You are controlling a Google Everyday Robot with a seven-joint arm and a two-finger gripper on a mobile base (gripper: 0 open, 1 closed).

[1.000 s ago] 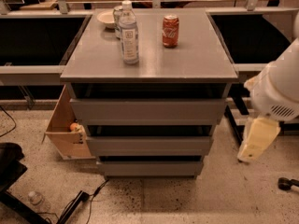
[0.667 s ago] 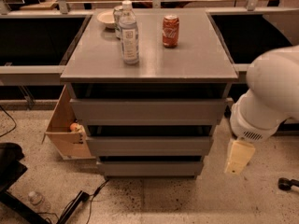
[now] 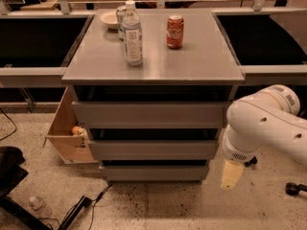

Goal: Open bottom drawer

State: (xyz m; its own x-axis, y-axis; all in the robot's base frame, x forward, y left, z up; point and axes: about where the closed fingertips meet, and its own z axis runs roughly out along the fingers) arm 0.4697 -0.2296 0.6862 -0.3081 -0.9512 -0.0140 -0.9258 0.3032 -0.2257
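Observation:
The bottom drawer (image 3: 153, 172) is the lowest and narrowest of three matte grey handleless fronts in the grey cabinet, and its front panel sits flush under the middle drawer (image 3: 153, 149). My white arm (image 3: 266, 123) reaches in from the right. My cream-coloured gripper (image 3: 232, 174) hangs pointing down just right of the bottom drawer's right end, at the same height, above the floor and apart from the panel.
On the cabinet top (image 3: 192, 66) stand a water bottle (image 3: 132, 35), a red soda can (image 3: 175, 31), another can and a white bowl (image 3: 109, 19). An open cardboard box (image 3: 67, 133) sits on the floor at the left. Cables (image 3: 81, 207), a small bottle (image 3: 36, 204) and a dark object (image 3: 293, 188) lie on the floor.
My arm has swung left and down, bringing the gripper from well right of the cabinet to just beside the bottom drawer's right end. The drawers have not moved.

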